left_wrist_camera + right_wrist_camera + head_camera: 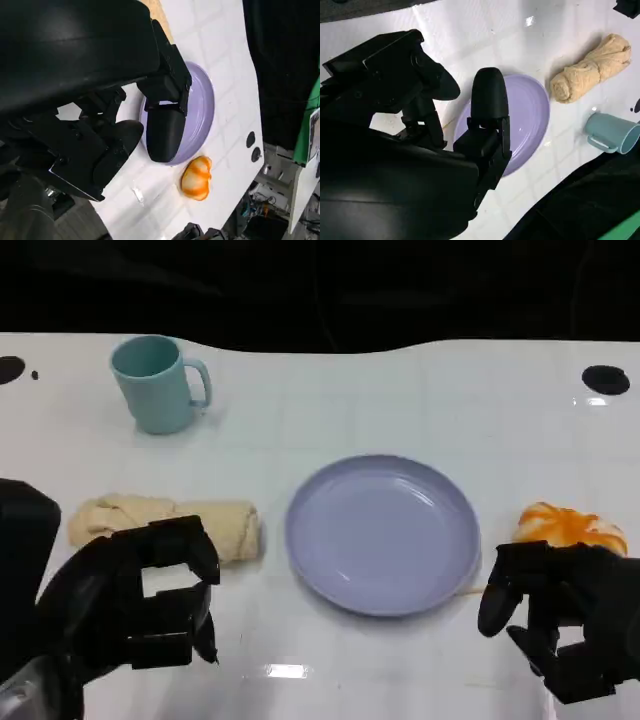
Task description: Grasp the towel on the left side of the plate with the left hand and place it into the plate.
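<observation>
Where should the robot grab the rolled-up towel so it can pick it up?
Probably around the middle of the towel, coming down from above with the left hand. It lies flat on the table as a long roll, crosswise to the robot, so fingers can close over its narrow width. The hand hovers just in front of it, holding nothing.

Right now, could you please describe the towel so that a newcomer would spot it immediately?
Start at the lavender plate mid-table; the towel lies just off its left rim, nearer than the teal mug. It alone is a beige, soft roll.

One towel (165, 524); one plate (383, 533); one mug (157, 383)
</observation>
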Controlling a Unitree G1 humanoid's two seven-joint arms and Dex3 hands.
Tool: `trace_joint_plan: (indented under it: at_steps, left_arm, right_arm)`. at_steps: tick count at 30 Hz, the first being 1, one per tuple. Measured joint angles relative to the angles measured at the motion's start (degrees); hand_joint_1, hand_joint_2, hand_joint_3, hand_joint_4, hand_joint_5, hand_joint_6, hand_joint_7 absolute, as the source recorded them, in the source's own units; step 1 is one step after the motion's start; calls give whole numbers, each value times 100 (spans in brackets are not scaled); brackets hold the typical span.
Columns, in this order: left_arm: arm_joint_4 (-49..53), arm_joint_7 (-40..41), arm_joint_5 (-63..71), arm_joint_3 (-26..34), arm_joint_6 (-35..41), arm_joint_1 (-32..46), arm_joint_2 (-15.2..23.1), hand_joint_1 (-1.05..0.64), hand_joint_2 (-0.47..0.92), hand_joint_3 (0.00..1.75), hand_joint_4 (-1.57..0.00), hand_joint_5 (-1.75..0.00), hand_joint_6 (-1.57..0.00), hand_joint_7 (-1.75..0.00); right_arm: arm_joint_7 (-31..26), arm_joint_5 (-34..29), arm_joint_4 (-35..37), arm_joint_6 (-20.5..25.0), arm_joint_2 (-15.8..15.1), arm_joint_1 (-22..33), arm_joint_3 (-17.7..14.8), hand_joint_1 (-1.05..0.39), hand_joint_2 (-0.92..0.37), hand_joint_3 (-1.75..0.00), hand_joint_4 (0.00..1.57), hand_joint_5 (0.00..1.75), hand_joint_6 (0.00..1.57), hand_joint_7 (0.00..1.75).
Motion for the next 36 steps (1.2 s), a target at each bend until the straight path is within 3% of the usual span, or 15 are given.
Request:
trace_joint_plan:
  at_steps: [10, 14, 19, 24, 30, 36]
  left_arm:
    - [0, 3, 35, -3, -42, 0, -1, 0, 49, 139, -83, -175, -74, -170]
    - [11, 3, 34, 3, -225, 1, -38, -5, 60, 118, -71, -170, -68, -145]
    - [27, 11, 113, 4, -671, 26, -115, -12, 54, 107, -61, -143, -62, -104]
    - [227, -80, 846, -250, -1756, 127, 59, -29, 89, 26, -50, -94, -64, -37]
    - [891, -431, 1645, -526, -2953, -6, 521, -37, 92, 5, -35, -64, -48, -8]
    - [1145, -433, 2402, -800, -3284, -446, 779, -44, 90, 1, -25, -57, -38, -1]
  right_arm:
    - [0, 11, 0, 1, 0, -15, 0, 2, -54, -112, 71, 175, 71, 144]
    - [0, 11, 0, 1, 0, -16, 0, 2, -53, -113, 72, 175, 70, 145]
    - [0, 10, 0, 0, 0, -17, 11, 3, -53, -113, 72, 175, 70, 144]
    - [1, 10, 0, -65, 0, -17, 12, 2, -53, -113, 72, 175, 70, 145]
    - [1, 13, 2, -115, 1, -16, 9, 2, -53, -113, 72, 174, 71, 144]
    - [0, 58, 1, -109, 5, -18, 2, 2, -54, -112, 71, 174, 70, 144]
